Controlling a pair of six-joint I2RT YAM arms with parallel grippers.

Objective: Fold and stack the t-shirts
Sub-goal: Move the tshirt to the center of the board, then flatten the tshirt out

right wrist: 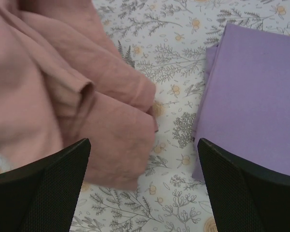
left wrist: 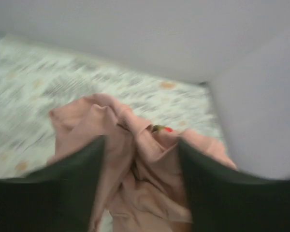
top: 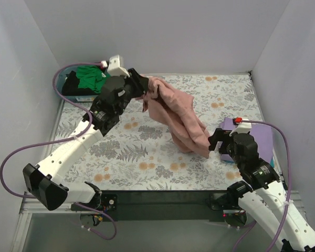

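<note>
Pink t-shirt [top: 178, 113] first, in your top view: your left gripper [top: 147, 93] is opening at its raised end, and the cloth hangs down to just left of the folded lavender t-shirt [top: 260, 137]. Green t-shirt [top: 92, 76] and black t-shirt [top: 72, 83] lie in the basket [top: 68, 69], well left of the lavender t-shirt. Left wrist: blurred, with pink cloth bunched between the fingers [left wrist: 67, 183]. Right wrist: your right gripper [right wrist: 144, 145] stands spread and holds nothing, and the pink hem lies near the lavender t-shirt — not touching.
</note>
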